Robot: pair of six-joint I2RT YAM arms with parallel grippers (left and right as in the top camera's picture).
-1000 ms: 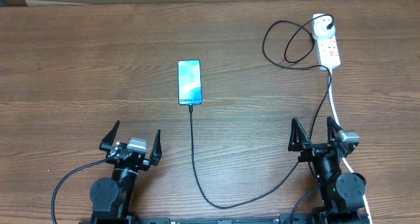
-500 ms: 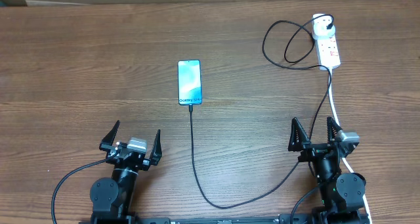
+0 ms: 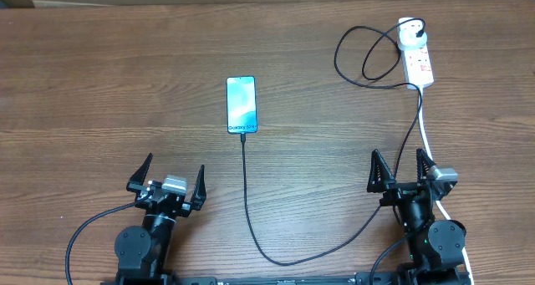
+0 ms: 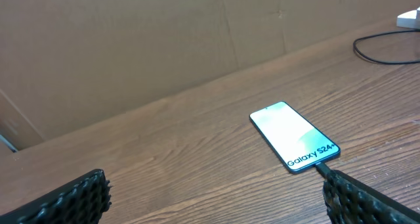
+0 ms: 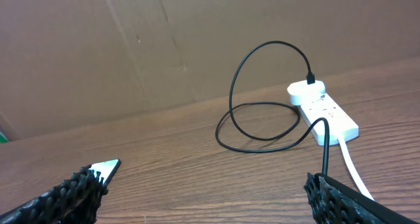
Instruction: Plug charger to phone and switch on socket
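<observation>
The phone (image 3: 242,104) lies flat mid-table, its teal screen lit; it also shows in the left wrist view (image 4: 294,136) and at the edge of the right wrist view (image 5: 106,169). The charger's black cable (image 3: 247,201) runs from the phone's bottom edge, loops near the front, passes the right arm and coils up to the round white adapter (image 3: 410,34) seated in the white socket strip (image 3: 420,61), which the right wrist view also shows (image 5: 326,111). My left gripper (image 3: 166,179) and right gripper (image 3: 401,170) both stand open and empty near the front edge, far from phone and socket.
A brown cardboard wall (image 4: 131,40) backs the wooden table. The socket's white cord (image 3: 426,134) trails down past the right arm. A loop of black cable (image 5: 262,112) lies left of the strip.
</observation>
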